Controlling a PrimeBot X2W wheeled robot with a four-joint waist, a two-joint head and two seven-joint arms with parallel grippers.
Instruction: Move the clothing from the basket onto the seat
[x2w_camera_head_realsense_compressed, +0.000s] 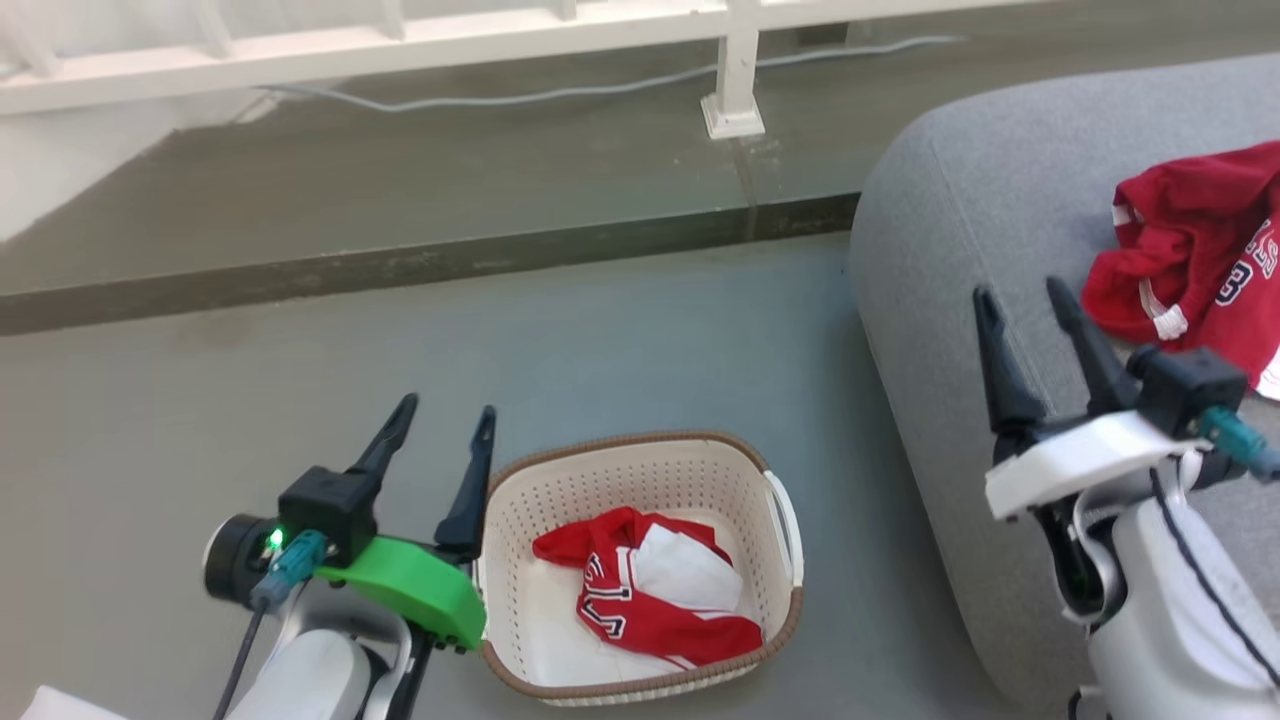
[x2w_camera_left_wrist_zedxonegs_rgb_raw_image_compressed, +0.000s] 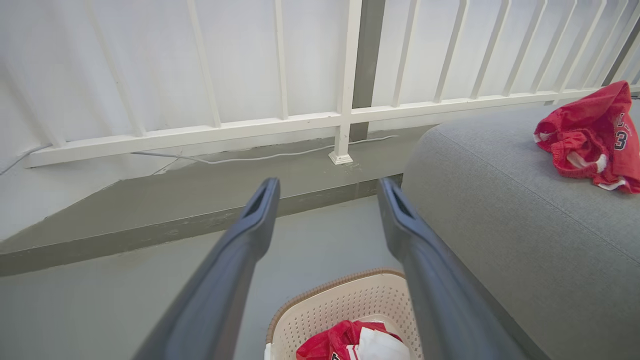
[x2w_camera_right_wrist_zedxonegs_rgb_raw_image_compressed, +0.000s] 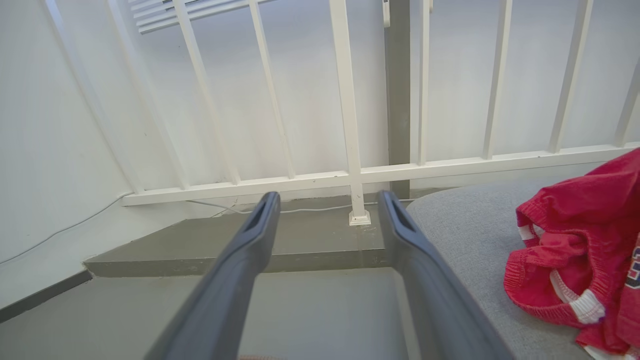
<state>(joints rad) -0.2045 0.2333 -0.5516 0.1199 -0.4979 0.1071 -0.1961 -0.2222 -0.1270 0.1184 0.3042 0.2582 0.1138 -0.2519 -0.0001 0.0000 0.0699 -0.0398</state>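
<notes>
One red jersey (x2w_camera_head_realsense_compressed: 650, 590) lies crumpled on the floor of the basket (x2w_camera_head_realsense_compressed: 600, 485); the other jersey (x2w_camera_head_realsense_compressed: 1195, 260) rests on the seat (x2w_camera_head_realsense_compressed: 960, 200).
The left gripper (x2w_camera_head_realsense_compressed: 447, 412) hangs just beside the basket's left rim, and the right gripper (x2w_camera_head_realsense_compressed: 1020, 290) hangs above the seat beside the other jersey; both have fingers spread wide, holding nothing.
</notes>
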